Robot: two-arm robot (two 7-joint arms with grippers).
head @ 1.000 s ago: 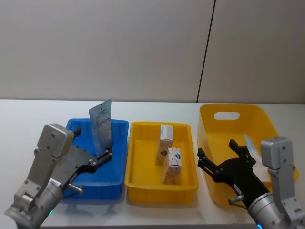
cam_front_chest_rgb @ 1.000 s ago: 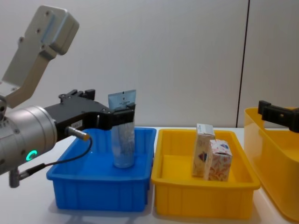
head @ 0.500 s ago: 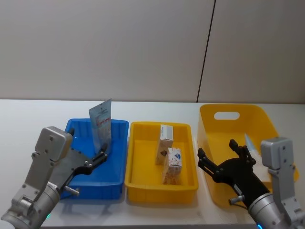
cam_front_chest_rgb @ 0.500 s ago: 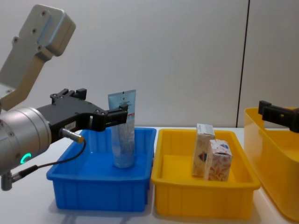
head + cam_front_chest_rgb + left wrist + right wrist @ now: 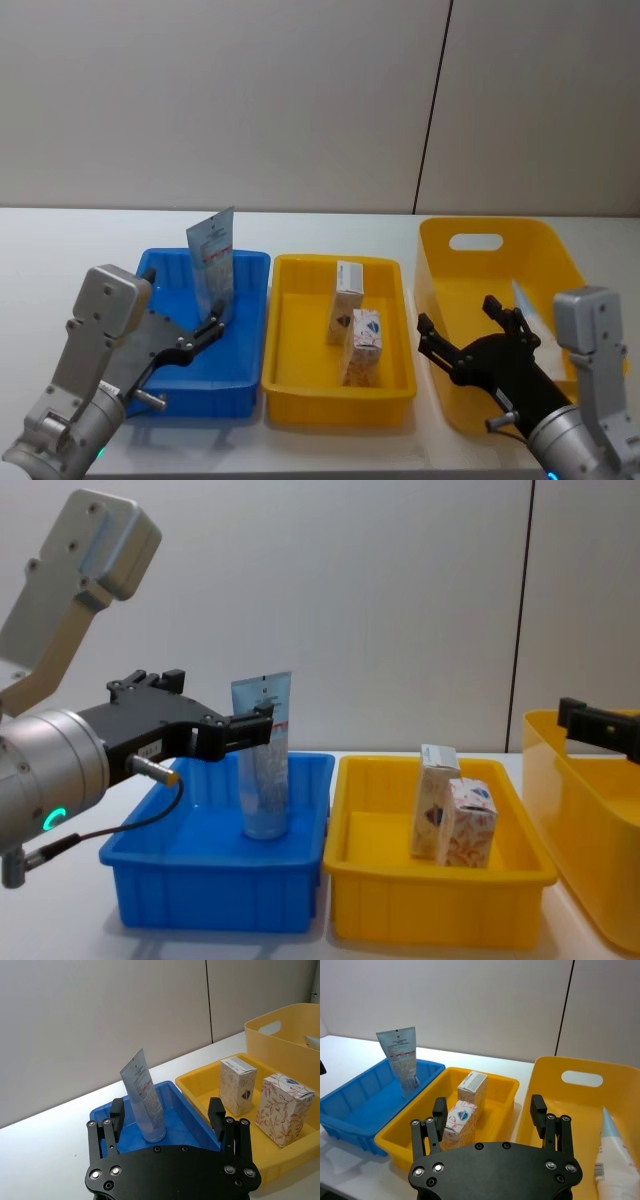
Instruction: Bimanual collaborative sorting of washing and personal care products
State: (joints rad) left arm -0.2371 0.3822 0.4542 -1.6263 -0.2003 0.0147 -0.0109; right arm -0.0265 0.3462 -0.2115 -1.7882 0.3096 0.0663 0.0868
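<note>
I've got my right gripper (image 5: 489, 1108) in the foreground of the frame, fingers spread wide around nothing. Mid-frame beyond it, a tall white box (image 5: 472, 1087) and a leaf-patterned box (image 5: 457, 1118) stand in the yellow tray (image 5: 507, 1083). An upright tube (image 5: 401, 1057) stands in the blue tray (image 5: 355, 1102), and a second tube (image 5: 615, 1160) lies in the yellow bin (image 5: 580, 1105)
</note>
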